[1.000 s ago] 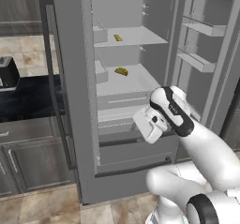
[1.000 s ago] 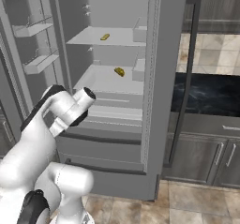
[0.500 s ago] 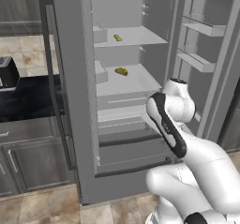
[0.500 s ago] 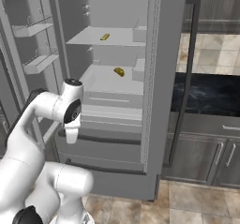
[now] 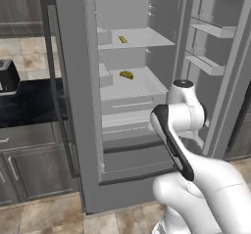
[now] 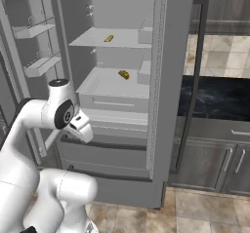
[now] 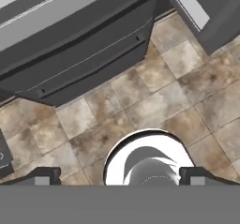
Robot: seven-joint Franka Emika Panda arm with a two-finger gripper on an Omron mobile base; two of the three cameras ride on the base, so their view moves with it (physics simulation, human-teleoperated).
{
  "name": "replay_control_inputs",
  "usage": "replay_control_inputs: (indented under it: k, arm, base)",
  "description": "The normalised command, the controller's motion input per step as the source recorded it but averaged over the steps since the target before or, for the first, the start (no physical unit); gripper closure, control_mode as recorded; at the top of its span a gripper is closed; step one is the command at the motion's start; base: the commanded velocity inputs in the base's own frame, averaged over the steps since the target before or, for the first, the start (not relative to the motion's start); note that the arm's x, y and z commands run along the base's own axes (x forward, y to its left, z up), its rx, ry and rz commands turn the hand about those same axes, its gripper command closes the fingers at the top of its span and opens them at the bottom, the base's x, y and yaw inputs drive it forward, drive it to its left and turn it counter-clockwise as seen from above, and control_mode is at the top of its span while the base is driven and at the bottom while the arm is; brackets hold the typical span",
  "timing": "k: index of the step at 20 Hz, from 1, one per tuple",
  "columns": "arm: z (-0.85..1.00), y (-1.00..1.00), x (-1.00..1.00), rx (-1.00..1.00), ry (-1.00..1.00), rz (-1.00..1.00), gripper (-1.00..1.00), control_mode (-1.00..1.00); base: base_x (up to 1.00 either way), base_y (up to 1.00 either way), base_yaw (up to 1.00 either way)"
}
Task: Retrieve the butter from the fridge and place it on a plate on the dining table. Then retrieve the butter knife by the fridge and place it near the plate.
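The butter (image 5: 126, 74) is what I'm after, and I judge it to be the small yellow stick lying on the upper shelf of the open fridge (image 5: 73, 105). A second yellow piece (image 5: 122, 39) sits on the shelf below, so I can't be fully sure which one is the real target. From the right base view I see the same pair, the lower piece (image 6: 124, 74) toward the back of its shelf and the upper stick (image 6: 109, 38) well above it.

My arm is folded low in front of the fridge, and the hand camera looks down at the tiled floor (image 7: 187, 92) and the fridge's bottom drawers (image 7: 84, 54). The pincer (image 7: 120, 176) stands with its jaws wide apart and nothing between them.

What worries me from here: the wrist points at the floor, well apart from the shelf, so I must swing up and in. The open door bins (image 5: 208, 64) sit close on one side and the shelf edges on the other; a wide swing could clip either. The stick is small and lies flat, so a shallow approach may push it backward rather than catch it. Grabbing the wrong yellow piece is the other risk.
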Motion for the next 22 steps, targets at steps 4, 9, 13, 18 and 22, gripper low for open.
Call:
replay_control_inputs:
  k: [4, 9, 13, 18, 22]
  arm:
    - [0.01, 0.01, -0.23, -0.08, 0.06, 0.35, -1.00, -1.00]
    - [-0.09, 0.07, -0.02, 0.00, 0.03, 0.03, -1.00, -1.00]
    - [0.00, 0.06, -0.13, 0.00, -0.03, 0.04, -1.00, -1.00]
    - [0.00, 0.04, -0.50, -0.03, -0.21, 0.08, -1.00, -1.00]
    - [0.33, -0.06, -0.46, 0.00, -0.25, 0.04, -1.00, -1.00]
  base:
    - [0.00, 0.00, 0.00]
    - [0.00, 0.00, 0.00]
    - [0.00, 0.00, 0.00]
    - [0.00, 0.00, 0.00]
    - [0.00, 0.00, 0.00]
